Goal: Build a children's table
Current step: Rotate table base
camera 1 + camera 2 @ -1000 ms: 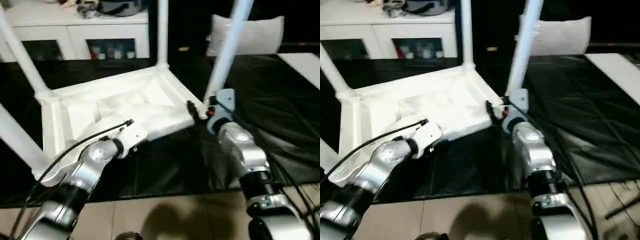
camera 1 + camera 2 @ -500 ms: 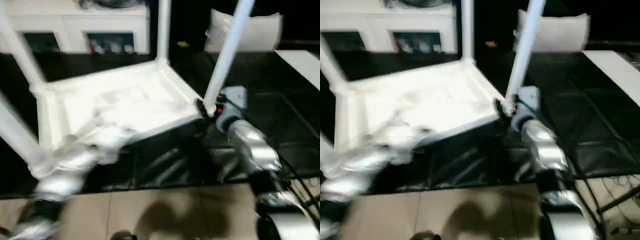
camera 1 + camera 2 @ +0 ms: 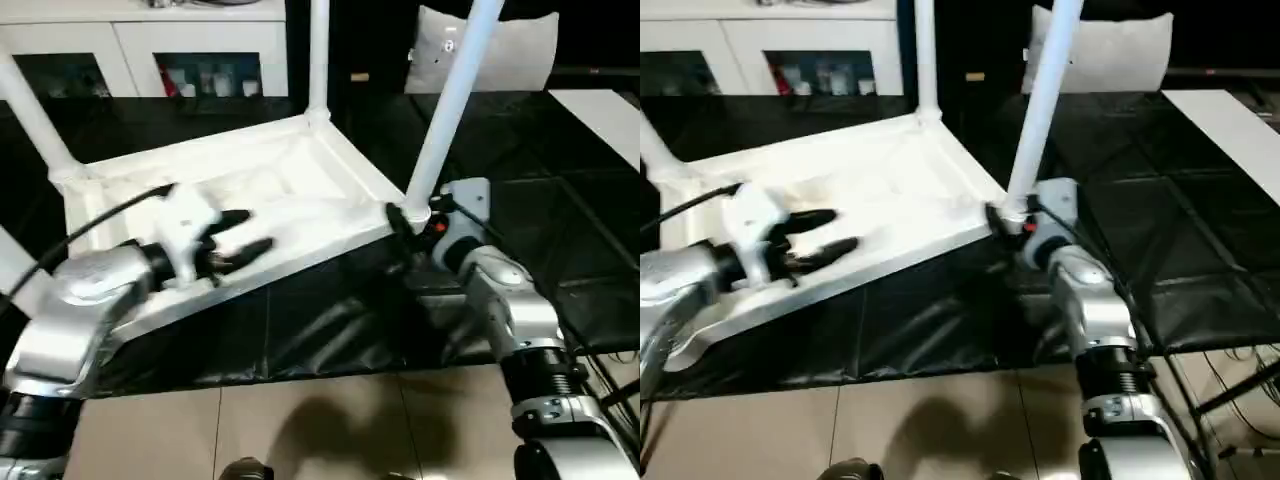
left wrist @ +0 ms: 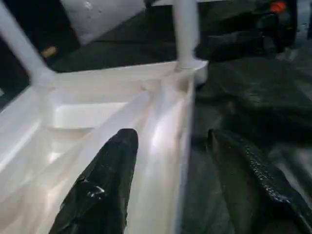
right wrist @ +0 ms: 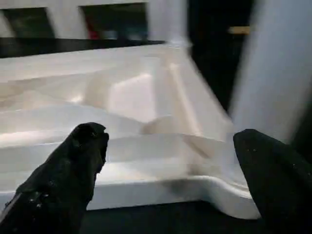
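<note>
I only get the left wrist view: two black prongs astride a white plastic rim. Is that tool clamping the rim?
Observer: It doesn't look like it. Seen from the head, the left tool stands open over the near rim of the small white plastic table, which lies upside down on a black sheet.
Operator: And what's further along that rim?
Observer: The right tool, open wide around the table's near right corner, at the base of a long round white leg.
Operator: What's behind the table?
Observer: A long white cabinet with glass-fronted openings.
</note>
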Available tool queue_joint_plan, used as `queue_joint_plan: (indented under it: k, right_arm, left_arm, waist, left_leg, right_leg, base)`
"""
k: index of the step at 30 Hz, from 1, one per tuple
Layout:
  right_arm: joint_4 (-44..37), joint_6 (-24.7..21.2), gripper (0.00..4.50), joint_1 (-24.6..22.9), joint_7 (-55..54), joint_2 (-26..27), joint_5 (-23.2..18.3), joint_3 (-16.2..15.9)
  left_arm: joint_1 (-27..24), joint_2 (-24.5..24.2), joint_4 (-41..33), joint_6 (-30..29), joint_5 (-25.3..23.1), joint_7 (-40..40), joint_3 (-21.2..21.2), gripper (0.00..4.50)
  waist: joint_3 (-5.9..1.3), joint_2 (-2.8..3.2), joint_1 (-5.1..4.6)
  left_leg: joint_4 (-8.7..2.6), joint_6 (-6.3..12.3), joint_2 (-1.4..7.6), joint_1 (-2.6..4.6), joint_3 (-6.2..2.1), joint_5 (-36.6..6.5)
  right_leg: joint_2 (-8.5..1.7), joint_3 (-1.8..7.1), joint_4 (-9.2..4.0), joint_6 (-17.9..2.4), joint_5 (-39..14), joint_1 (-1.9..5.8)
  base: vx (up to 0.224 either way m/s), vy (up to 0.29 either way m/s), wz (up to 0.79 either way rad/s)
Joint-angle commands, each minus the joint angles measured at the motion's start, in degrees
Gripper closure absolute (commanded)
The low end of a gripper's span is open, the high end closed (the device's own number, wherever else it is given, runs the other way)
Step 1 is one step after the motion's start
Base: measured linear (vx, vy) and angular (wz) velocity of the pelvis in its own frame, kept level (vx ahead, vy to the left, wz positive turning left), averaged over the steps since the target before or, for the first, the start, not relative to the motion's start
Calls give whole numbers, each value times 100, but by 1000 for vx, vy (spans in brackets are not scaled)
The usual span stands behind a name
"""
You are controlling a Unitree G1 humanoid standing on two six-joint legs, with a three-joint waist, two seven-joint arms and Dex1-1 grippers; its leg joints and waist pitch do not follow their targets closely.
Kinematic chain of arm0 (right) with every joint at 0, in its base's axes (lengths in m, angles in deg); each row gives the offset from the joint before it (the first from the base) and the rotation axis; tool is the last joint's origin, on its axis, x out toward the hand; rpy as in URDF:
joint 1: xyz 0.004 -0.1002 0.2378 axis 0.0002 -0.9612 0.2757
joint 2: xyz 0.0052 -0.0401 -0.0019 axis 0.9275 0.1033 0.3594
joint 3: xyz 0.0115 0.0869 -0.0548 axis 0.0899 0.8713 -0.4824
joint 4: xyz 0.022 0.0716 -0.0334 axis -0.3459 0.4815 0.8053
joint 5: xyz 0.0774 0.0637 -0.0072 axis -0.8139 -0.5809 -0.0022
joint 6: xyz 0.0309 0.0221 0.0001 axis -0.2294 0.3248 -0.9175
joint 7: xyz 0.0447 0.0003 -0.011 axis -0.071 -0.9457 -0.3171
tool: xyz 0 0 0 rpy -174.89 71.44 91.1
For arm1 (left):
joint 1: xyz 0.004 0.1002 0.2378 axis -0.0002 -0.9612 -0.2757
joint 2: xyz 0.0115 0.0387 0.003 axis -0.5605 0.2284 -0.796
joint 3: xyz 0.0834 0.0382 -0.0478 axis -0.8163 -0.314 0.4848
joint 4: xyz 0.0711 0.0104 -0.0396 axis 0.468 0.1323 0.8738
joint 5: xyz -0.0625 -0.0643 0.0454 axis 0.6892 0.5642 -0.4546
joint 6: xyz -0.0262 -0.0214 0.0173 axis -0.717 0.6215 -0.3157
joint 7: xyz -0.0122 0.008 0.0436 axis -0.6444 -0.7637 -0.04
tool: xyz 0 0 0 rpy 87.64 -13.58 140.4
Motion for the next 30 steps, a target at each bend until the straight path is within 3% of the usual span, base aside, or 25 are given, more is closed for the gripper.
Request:
queue_joint_plan:
  k: [1, 5, 7, 10, 16, 20, 21, 23, 30]
  right_arm:
    - [78, -50, 0, 173, 220, -25, -86, -68]
    - [552, 67, 0, 523, 318, 36, 15, -104]
    - [1066, 243, 0, 916, 270, 93, 103, -61]
    - [1775, 565, 0, 1423, 82, 164, 212, -6]
    - [2874, 786, 0, 2117, 21, 299, 137, 176]
    - [3629, 1116, 0, 2510, -573, 397, 70, 470]
    - [3728, 1210, 0, 2555, -767, 406, 46, 548]
    - [3987, 1431, 0, 2672, -1327, 416, -223, 969]
    - [4234, 1972, 0, 2677, -1787, 201, -617, 1576]
  left_arm:
    - [21, 62, -21, -338, -100, -81, -224, 152]
    - [-89, 56, -121, -475, -208, -150, -340, 123]
    - [-109, -38, -135, -717, -371, -255, -447, 116]
    - [-151, -165, -156, -854, -558, -290, -590, 116]
    - [-158, -214, -186, -926, -589, -278, -604, 116]
    - [-166, -311, -150, -973, -767, -275, -772, 116]
    - [-174, -318, -145, -975, -809, -294, -804, 116]
    - [-208, -335, -123, -950, -934, -338, -885, 116]
    - [-256, -273, -61, -898, -1065, -423, -973, 116]
  waist:
    - [-302, 43, -6]
    - [-336, 43, -21]
    - [-335, 37, -39]
    - [-348, 38, -28]
    - [-362, 56, 4]
    - [-353, 42, 9]
    - [-355, 13, 4]
    - [-360, 12, 10]
    - [-367, 15, 78]
  left_leg:
    - [-469, -142, 283, 98, -49, -1289]
    - [-434, -106, 268, 84, -46, -1002]
    - [-418, -63, 258, 83, -37, -905]
    - [-389, 4, 263, 97, -22, -762]
    - [-378, 56, 274, 99, -18, -666]
    - [-388, 16, 278, 96, -15, -770]
    - [-394, 0, 287, 100, -14, -768]
    - [-389, -19, 281, 100, -11, -760]
    - [-363, 56, 272, 111, 12, -640]
  right_leg:
    - [-443, 284, -485, -1083, -710, 269]
    - [-432, 283, -457, -1139, -332, 285]
    - [-429, 278, -440, -1224, -178, 280]
    - [-435, 278, -419, -1301, -38, 270]
    - [-426, 257, -378, -1439, 278, 272]
    - [-442, 257, -391, -1426, 74, 274]
    - [-452, 260, -387, -1416, 37, 270]
    - [-454, 265, -375, -1358, 2, 274]
    - [-415, 252, -351, -1264, 326, 248]
  base:
    - [0, 0, 0]
    - [0, 0, 0]
    - [0, 0, 0]
    - [0, 0, 0]
    - [0, 0, 0]
    - [0, 0, 0]
    - [0, 0, 0]
    - [0, 0, 0]
    - [0, 0, 0]
